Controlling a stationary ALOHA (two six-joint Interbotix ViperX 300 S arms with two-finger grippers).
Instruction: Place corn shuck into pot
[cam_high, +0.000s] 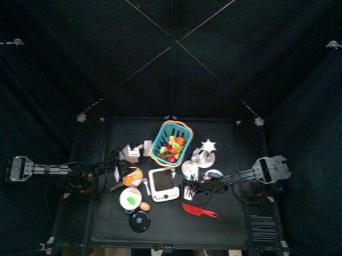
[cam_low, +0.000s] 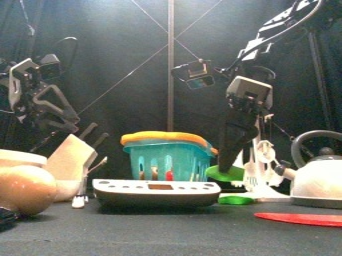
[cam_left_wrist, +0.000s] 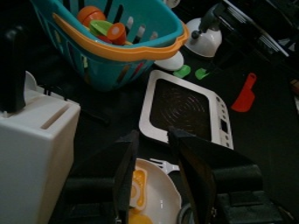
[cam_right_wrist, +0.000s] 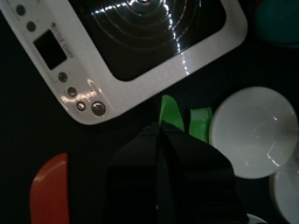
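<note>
The left gripper (cam_left_wrist: 166, 179) hung with jaws apart over a plate (cam_left_wrist: 163, 203); the basket (cam_low: 168, 158) sat mid-table. The right wrist view showed the right gripper (cam_right_wrist: 163, 140), closed, touching the green corn shuck (cam_right_wrist: 172, 112) beside the stove (cam_right_wrist: 128, 44).

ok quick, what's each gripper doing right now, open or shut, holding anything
Left gripper: open, holding nothing, over a white plate beside the stove.
Right gripper: jaws together, low beside the stove; whether it grips anything cannot be told.

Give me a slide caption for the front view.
Teal basket behind a white stove, kettle beside, right gripper lowered.
</note>
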